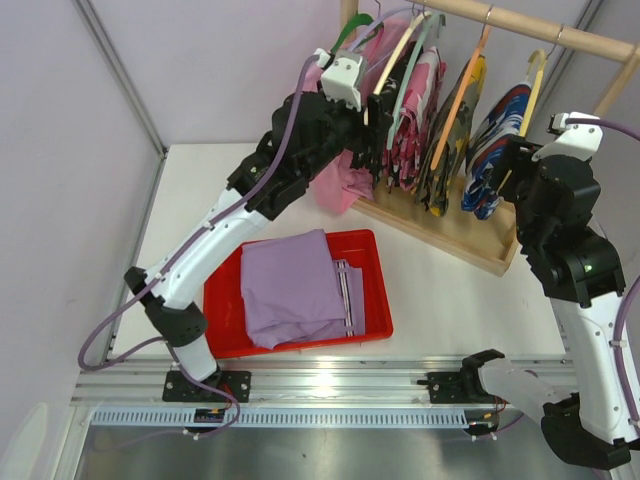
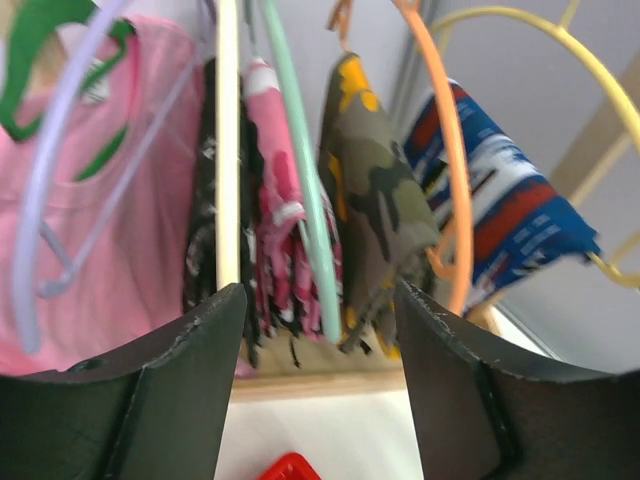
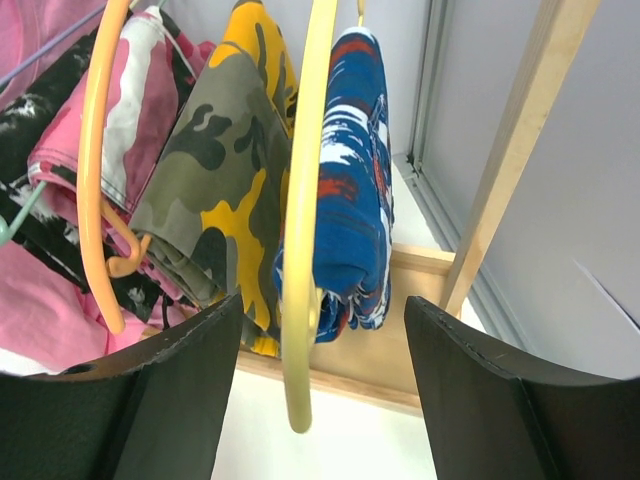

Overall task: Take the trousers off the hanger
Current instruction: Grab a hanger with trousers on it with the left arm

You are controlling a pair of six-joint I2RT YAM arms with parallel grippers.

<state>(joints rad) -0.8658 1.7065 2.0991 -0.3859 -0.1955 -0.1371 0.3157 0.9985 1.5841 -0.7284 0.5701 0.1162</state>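
Observation:
The pale lavender trousers [image 1: 295, 290] lie folded in the red tray [image 1: 222, 300]. On the rack, the black white-speckled trousers [image 1: 385, 120] [image 2: 200, 250] hang over a cream hanger [image 2: 227, 150]. My left gripper [image 1: 375, 150] [image 2: 320, 295] is raised close in front of that hanger, open, with nothing between its fingers. Over at the rack's right end my right gripper [image 1: 505, 165] [image 3: 322, 305] is open too. The yellow hanger [image 3: 300, 250] carrying the blue-red-white garment [image 3: 350, 200] dangles between its fingers.
A pink shirt [image 2: 120, 230] hangs left of the black trousers. Right of them hang a pink camouflage garment on a mint hanger [image 2: 300, 200] and a yellow camouflage one on an orange hanger [image 2: 455, 180]. The rack has a wooden base [image 1: 450, 235] and rail [image 1: 530, 28].

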